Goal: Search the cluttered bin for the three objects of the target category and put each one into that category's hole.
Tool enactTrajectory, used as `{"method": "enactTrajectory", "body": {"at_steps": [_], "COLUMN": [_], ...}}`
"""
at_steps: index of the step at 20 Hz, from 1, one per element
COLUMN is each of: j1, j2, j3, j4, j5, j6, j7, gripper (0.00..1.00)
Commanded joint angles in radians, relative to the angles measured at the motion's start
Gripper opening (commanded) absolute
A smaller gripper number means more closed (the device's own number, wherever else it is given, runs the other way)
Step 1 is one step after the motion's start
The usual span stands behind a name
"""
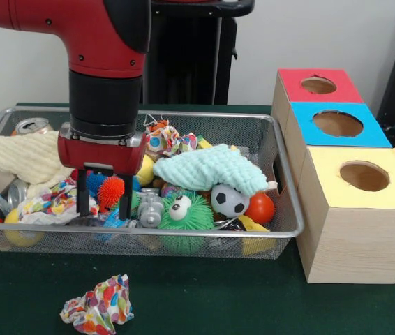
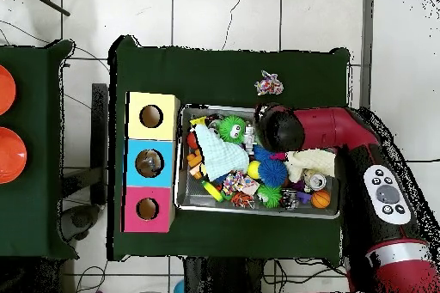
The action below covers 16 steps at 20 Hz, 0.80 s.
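Observation:
My gripper (image 1: 104, 209) hangs open over the left part of the wire mesh bin (image 1: 204, 236), its fingers reaching down among the clutter. An orange spiky ball (image 1: 111, 190) shows between the two fingers, beside a blue spiky ball (image 1: 95, 183); I cannot tell whether either finger touches them. To the right lie a green fuzzy ball with eyes (image 1: 183, 213), a soccer ball (image 1: 229, 200), a red ball (image 1: 259, 207) and a mint cloth (image 1: 208, 169). In the overhead view the arm's wrist (image 2: 275, 128) hides the gripper above the bin (image 2: 258, 210).
Right of the bin stand three wooden boxes with holes: red top (image 1: 292, 78), blue top (image 1: 372, 136), yellow top (image 1: 393, 183). A cream cloth (image 1: 16, 157) and cans (image 1: 31, 125) fill the bin's left. Crumpled colourful paper (image 1: 98, 305) lies on the green table in front.

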Motion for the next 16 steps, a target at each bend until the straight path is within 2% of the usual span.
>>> {"method": "enactTrajectory", "body": {"at_steps": [1,16], "j1": [0.019,0.027], "j2": [0.014,0.014], "j3": [-0.027,-0.042], "j4": [0.109,0.104], "j5": [-0.017,-0.011], "j6": [-0.053,-0.059], "j7": [0.019,0.012], "gripper": [1.0,1.0]}}
